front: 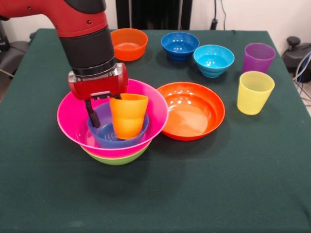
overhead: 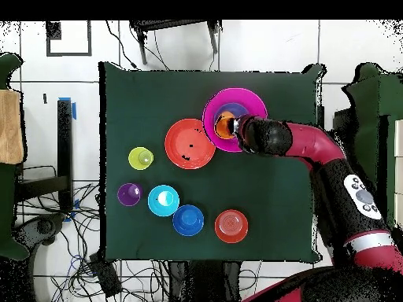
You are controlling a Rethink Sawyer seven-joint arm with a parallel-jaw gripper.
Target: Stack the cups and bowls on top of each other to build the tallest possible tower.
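Observation:
The tower is a lime green bowl (front: 116, 159) with a big pink bowl (front: 156, 109) nested in it and a small blue bowl (front: 104, 135) inside that. An orange cup (front: 128, 116) stands slightly tilted in the blue bowl. My gripper (front: 106, 116) hangs over the pink bowl's left half and is open. One dark finger (front: 92, 115) reaches into the blue bowl, clear of the cup's left wall. The other finger is hidden behind the cup's rim. From overhead, the gripper (overhead: 240, 130) sits beside the orange cup (overhead: 225, 123) in the pink bowl (overhead: 234, 97).
A shallow orange bowl (front: 192, 110) lies touching the pink bowl's right side. A yellow cup (front: 254, 92) and a purple cup (front: 258, 57) stand at the right. A cyan bowl (front: 214, 59), a dark blue bowl (front: 180, 45) and a small orange bowl (front: 129, 43) line the far side.

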